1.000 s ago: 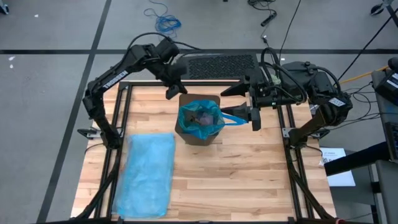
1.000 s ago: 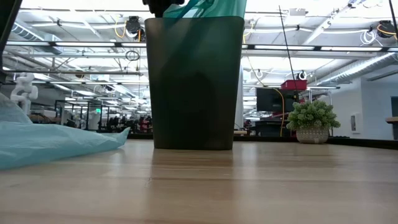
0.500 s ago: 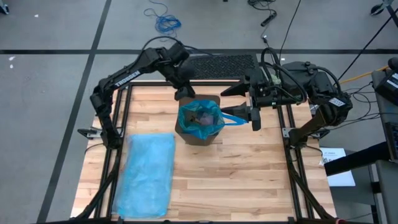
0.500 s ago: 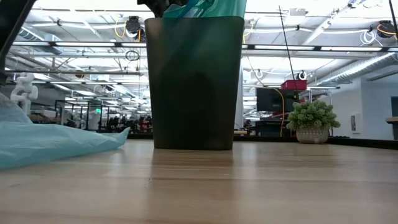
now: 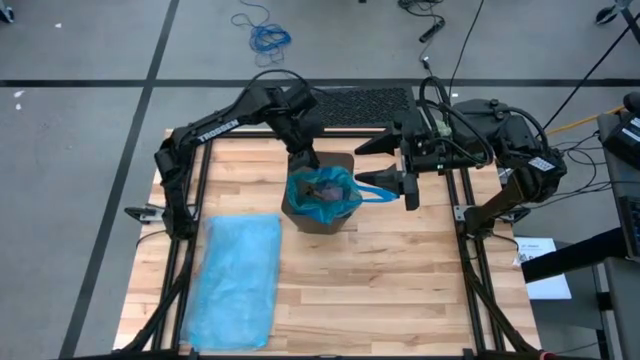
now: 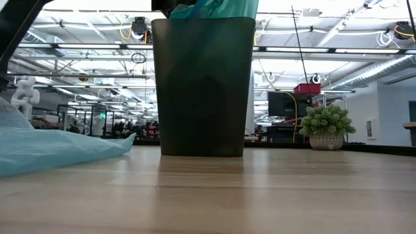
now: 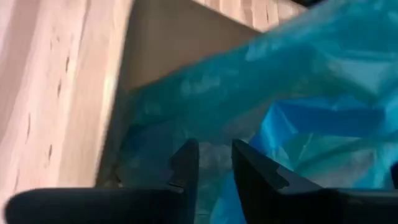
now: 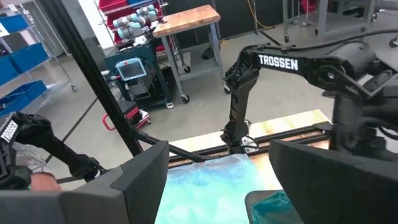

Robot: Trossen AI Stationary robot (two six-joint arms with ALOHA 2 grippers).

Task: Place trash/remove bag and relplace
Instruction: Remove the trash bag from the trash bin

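Spare blue bag [image 5: 238,278] flat on near surface [image 5: 400,280]; trash [image 5: 322,188] inside lined bin [image 5: 318,215]; left gripper [image 7: 209,165] narrowly parted at liner rim [image 7: 292,124], gripping nothing visible; right gripper [image 5: 392,162] wide open, empty beside bin; risks: thin film slipping or tearing, bin tipping.

It is a robotics lab: shelving with blue bins [image 8: 25,59], a workbench [image 8: 186,20], another robot arm [image 8: 130,15], ceiling pipes [image 6: 370,68].
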